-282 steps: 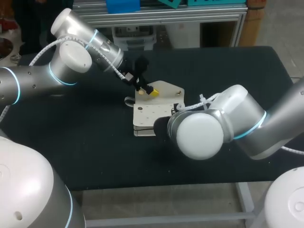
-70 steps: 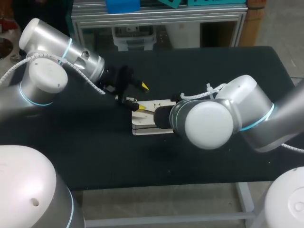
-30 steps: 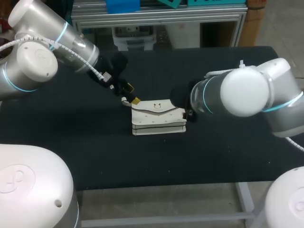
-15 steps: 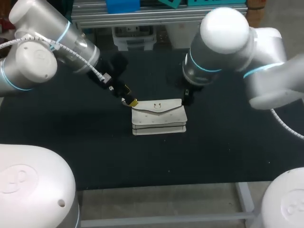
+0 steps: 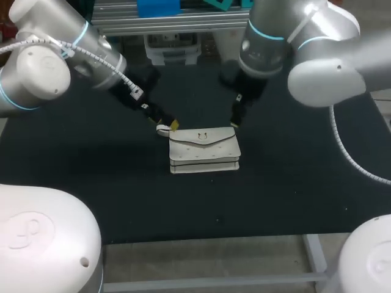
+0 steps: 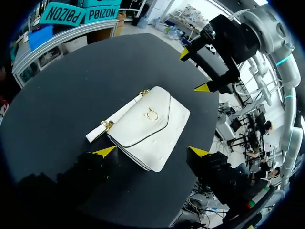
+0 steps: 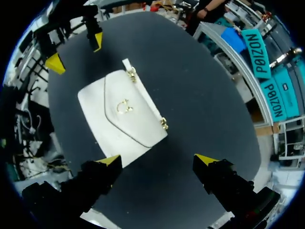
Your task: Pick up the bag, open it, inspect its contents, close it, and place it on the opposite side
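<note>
1. One white leather flap bag with a gold clasp (image 5: 204, 149) lies flat near the middle of the black table (image 5: 91, 183) in the head view, flap side up. Two grippers flank it: the left gripper (image 5: 166, 126) at its ten o'clock by the strap end, the right gripper (image 5: 235, 116) at its one o'clock. They probably stand so that each can take one end.
2. In the left wrist view the bag lies at this gripper's twelve o'clock, just ahead. Its two yellow fingertips (image 6: 104, 151) are spread wide and touch nothing.
3. In the right wrist view the fingers are likewise spread and empty, with the bag ahead near eleven o'clock. One clasp and two gold strap fittings (image 7: 164, 124) show, so the bag looks closed and ready to carry across.
</note>
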`<action>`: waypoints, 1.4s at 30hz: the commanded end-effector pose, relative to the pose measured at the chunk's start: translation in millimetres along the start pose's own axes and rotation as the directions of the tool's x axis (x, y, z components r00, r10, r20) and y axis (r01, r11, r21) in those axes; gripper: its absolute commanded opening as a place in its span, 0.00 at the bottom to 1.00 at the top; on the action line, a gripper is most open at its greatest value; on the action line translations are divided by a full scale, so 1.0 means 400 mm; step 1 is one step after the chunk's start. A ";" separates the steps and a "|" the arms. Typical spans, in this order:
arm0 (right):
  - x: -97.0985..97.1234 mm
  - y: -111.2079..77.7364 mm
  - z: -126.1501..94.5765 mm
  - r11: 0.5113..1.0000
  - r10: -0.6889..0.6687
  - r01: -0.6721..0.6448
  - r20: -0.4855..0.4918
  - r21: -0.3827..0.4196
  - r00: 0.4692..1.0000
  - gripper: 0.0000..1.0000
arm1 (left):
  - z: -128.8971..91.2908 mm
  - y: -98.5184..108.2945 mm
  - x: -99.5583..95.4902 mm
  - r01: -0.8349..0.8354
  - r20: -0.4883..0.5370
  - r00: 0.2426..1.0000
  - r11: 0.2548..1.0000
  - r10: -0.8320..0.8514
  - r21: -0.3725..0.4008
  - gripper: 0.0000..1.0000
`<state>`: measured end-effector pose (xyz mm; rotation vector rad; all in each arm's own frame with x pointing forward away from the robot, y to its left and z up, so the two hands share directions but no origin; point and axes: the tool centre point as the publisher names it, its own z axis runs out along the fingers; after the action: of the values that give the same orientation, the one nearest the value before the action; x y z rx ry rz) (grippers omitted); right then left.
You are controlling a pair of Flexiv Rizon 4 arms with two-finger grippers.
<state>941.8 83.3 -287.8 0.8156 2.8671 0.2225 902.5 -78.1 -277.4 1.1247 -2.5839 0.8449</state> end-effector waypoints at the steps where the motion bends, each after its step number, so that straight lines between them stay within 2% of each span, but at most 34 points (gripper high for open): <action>1: -0.005 -0.005 -0.012 0.989 0.150 -0.146 -0.138 0.035 0.979 1.00 | 0.002 -0.005 -0.004 0.135 0.024 0.991 0.991 -0.135 0.013 1.00; 6: 0.009 -0.023 -0.026 0.952 0.305 -0.306 -0.112 0.005 0.946 1.00 | -0.004 0.001 -0.011 0.243 0.029 0.970 0.970 -0.243 0.015 1.00; 10: 0.034 -0.039 -0.027 0.899 0.429 -0.437 -0.128 -0.042 0.894 1.00 | 0.004 0.008 -0.026 0.318 0.038 0.947 0.948 -0.319 0.022 1.00; 13: 0.058 -0.048 -0.022 0.853 0.508 -0.519 -0.134 -0.062 0.851 1.00 | 0.010 0.014 -0.044 0.385 -0.002 0.923 0.923 -0.385 0.020 1.00; 15: 0.074 -0.061 -0.013 0.812 0.564 -0.578 -0.150 -0.080 0.812 1.00 | 0.014 0.020 -0.056 0.398 0.052 0.916 0.917 -0.399 0.029 1.00; 34: 0.074 -0.061 -0.013 0.812 0.564 -0.578 -0.150 -0.080 0.812 1.00 | 0.014 0.020 -0.056 0.398 0.052 0.916 0.917 -0.399 0.029 1.00; 35: 0.074 -0.061 -0.013 0.812 0.564 -0.578 -0.150 -0.080 0.812 1.00 | 0.027 0.014 -0.056 0.443 0.071 0.893 0.895 -0.445 0.038 1.00; 36: 0.070 -0.059 -0.007 0.795 0.582 -0.603 -0.193 -0.073 0.790 1.00 | 0.039 0.012 -0.055 0.494 0.081 0.865 0.868 -0.496 0.045 1.00; 37: 0.064 -0.057 0.003 0.774 0.606 -0.632 -0.240 -0.040 0.758 1.00 | 0.052 0.000 -0.062 0.602 0.088 0.791 0.796 -0.606 0.070 1.00; 38: 0.056 -0.055 0.011 0.735 0.651 -0.677 -0.248 -0.026 0.717 1.00 | 0.058 0.003 -0.061 0.595 0.079 0.797 0.801 -0.598 0.061 1.00; 40: 0.044 -0.052 0.020 0.689 0.695 -0.724 -0.301 0.022 0.653 1.00 | 0.072 -0.002 -0.069 0.677 0.087 0.725 0.730 -0.683 0.090 1.00; 41: 0.035 -0.052 0.027 0.625 0.749 -0.778 -0.329 0.063 0.575 1.00 | 0.080 -0.001 -0.071 0.685 0.070 0.721 0.724 -0.689 0.076 1.00; 42: 0.032 -0.052 0.029 0.613 0.755 -0.786 -0.356 0.085 0.551 1.00 | 0.085 -0.002 -0.076 0.716 0.065 0.691 0.694 -0.720 0.080 1.00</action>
<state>907.5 76.7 -298.9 1.9181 2.5283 0.5976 918.8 -70.9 -305.7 1.8666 -2.0539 0.6995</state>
